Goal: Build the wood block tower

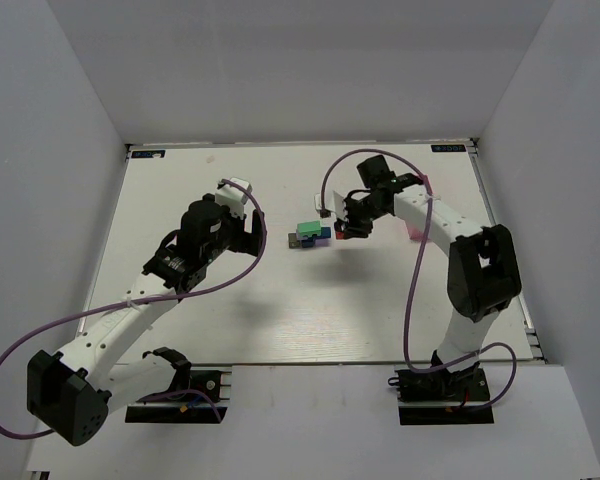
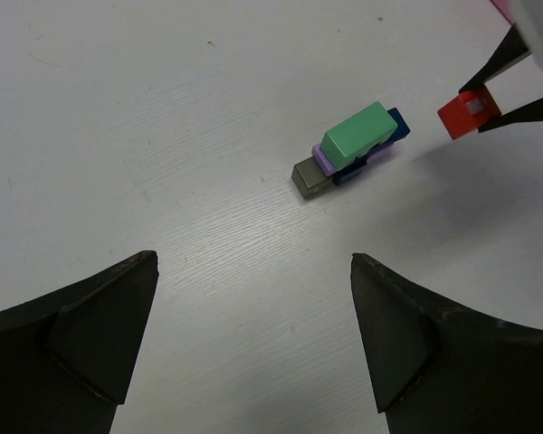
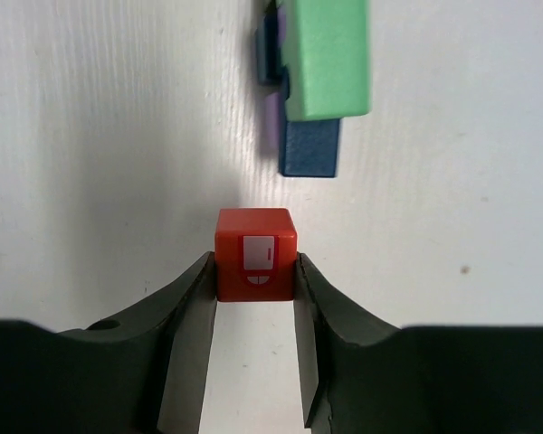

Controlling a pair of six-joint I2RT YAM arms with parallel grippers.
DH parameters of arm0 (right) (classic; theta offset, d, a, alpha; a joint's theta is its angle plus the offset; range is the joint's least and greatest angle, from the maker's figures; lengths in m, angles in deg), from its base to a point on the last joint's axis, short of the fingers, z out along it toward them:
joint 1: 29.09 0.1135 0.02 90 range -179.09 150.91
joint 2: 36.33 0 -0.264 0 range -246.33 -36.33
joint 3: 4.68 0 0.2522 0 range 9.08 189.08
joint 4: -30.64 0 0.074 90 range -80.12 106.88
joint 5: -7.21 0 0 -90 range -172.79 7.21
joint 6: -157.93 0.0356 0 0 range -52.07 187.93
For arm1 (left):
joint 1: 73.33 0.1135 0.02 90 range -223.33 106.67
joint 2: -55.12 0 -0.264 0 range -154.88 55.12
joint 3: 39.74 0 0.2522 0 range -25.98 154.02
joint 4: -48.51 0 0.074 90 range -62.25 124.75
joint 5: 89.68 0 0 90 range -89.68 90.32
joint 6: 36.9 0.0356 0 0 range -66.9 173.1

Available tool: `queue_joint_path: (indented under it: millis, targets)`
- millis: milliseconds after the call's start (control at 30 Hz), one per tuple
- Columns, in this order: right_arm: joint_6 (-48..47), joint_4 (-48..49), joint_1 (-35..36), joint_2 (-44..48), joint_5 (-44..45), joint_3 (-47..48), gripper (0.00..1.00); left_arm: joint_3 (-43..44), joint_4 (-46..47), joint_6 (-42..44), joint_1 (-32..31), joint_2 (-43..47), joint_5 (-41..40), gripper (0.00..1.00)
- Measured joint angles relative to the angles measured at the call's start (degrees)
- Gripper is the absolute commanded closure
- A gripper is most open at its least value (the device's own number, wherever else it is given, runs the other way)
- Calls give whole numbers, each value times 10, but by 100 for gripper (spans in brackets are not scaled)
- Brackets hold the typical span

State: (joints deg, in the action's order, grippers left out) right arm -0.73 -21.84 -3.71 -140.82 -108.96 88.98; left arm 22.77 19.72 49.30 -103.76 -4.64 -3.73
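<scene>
Wood block tower (image 2: 353, 149) on table (image 2: 163, 136), red block (image 3: 255, 246) in right gripper (image 3: 254, 274)

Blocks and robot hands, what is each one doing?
red block, pinched, apart from the others
green block, lying on top
blue block, under the green
purple block, under the green
grey block, flat on table, touching purple
left gripper, open, empty
right gripper, shut on red block

red block (image 3: 254, 253): white mark | green block (image 2: 360, 133) | blue block (image 3: 309, 149) | purple block (image 2: 322, 157) | grey block (image 2: 309, 177) | surface (image 2: 163, 136): white with faint lines
</scene>
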Motion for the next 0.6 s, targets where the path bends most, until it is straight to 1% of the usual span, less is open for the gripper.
queue_joint_path:
  millis: [100,233,433,600]
  targets:
    - [16,-5,5,28,-12,17,82,0,0,0,0,0,0,3]
    - [41,-7,18,39,-22,52,82,0,0,0,0,0,-3,3]
    - [64,-15,48,17,-22,109,82,0,-5,0,0,0,-11,3]
    - [70,-21,68,-14,-12,133,82,0,-6,0,0,0,-13,3]
